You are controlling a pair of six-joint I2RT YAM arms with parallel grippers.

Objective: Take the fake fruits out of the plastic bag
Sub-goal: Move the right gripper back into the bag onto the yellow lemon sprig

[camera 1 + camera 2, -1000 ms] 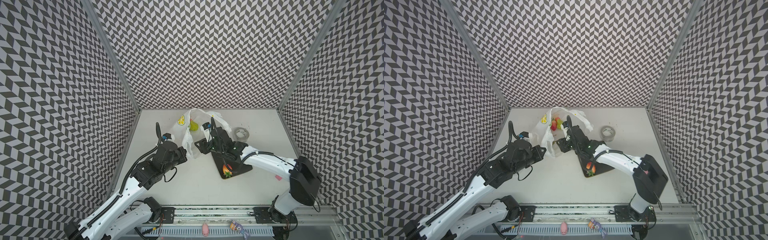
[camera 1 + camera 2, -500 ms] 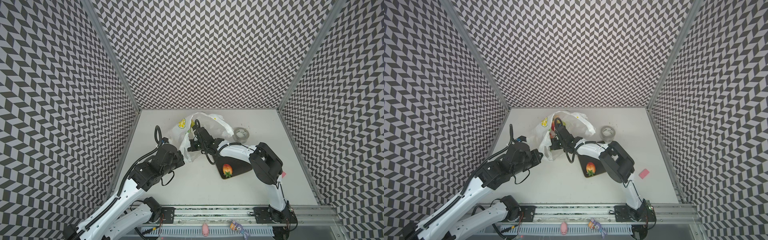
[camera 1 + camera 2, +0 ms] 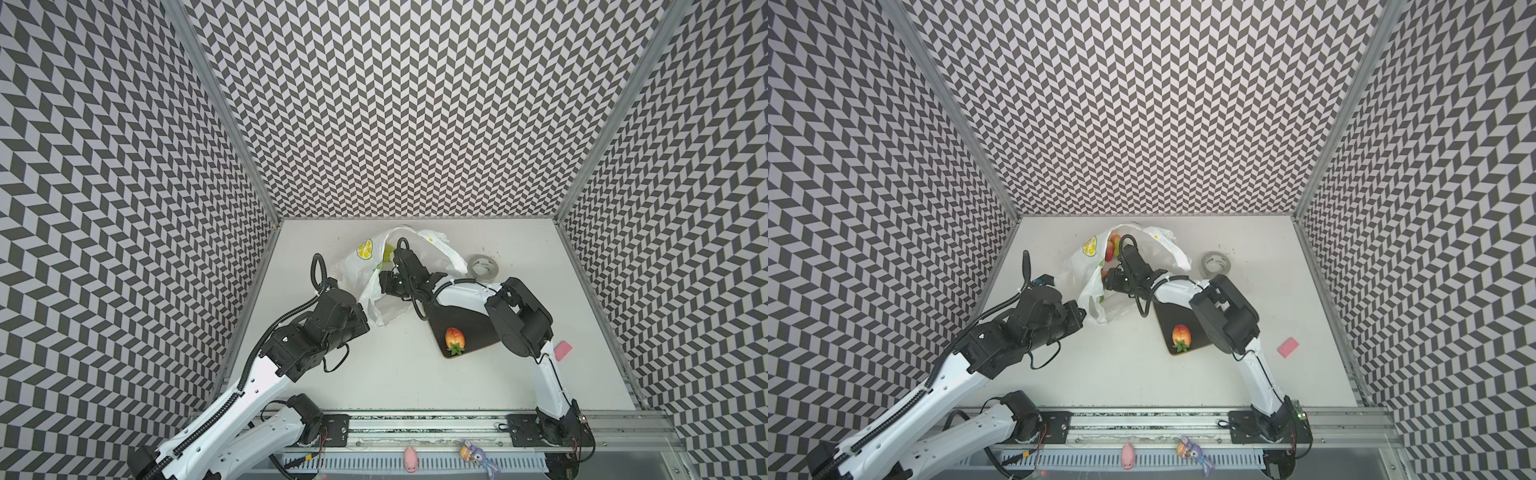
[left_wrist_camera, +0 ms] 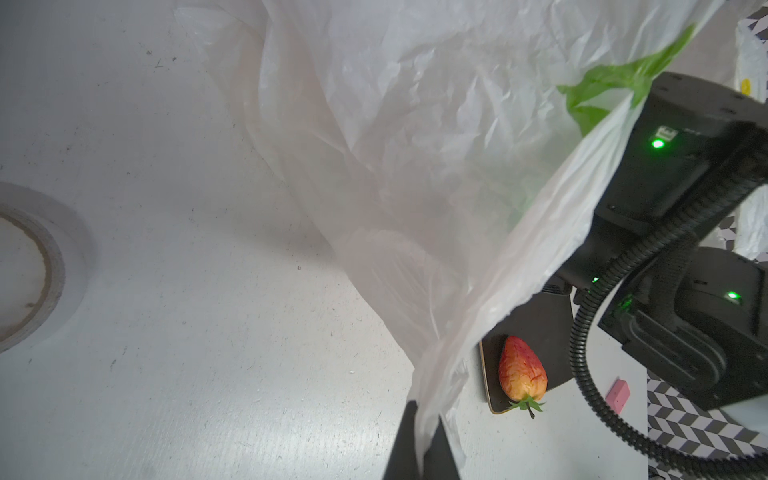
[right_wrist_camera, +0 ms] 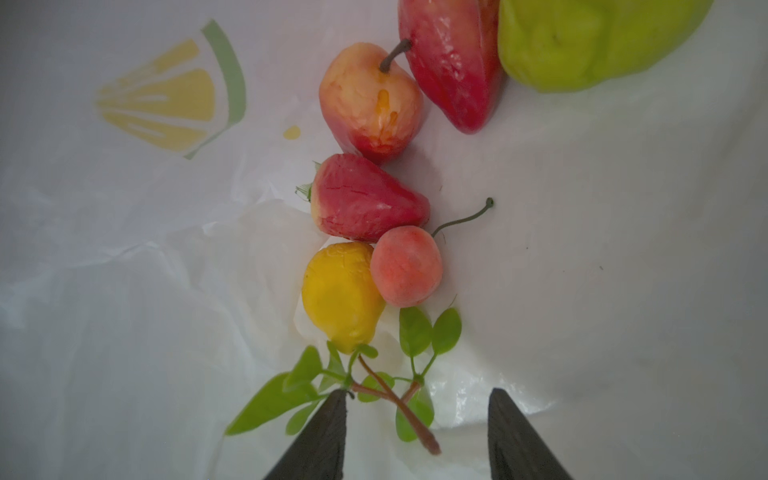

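Right tool [image 5: 417, 392], jaws parted and empty, is sitting inside plastic bag [image 4: 395, 145]. Lemon [image 5: 340, 297] is lying just ahead, its stem [image 5: 399, 403] running back between the jaws. Left tool [image 4: 424, 415] is pinching the bag rim.

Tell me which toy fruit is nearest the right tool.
The glossy yellow lemon: its green leafy stem lies inside the open right tool; other fruits in the white plastic bag lie beyond.

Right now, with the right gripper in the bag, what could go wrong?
1. The right gripper stands open over the thin stem, not the lemon itself: a close there may slip.
2. The left gripper pinches only a thin edge of the bag; a tug could pull it free and collapse the mouth.
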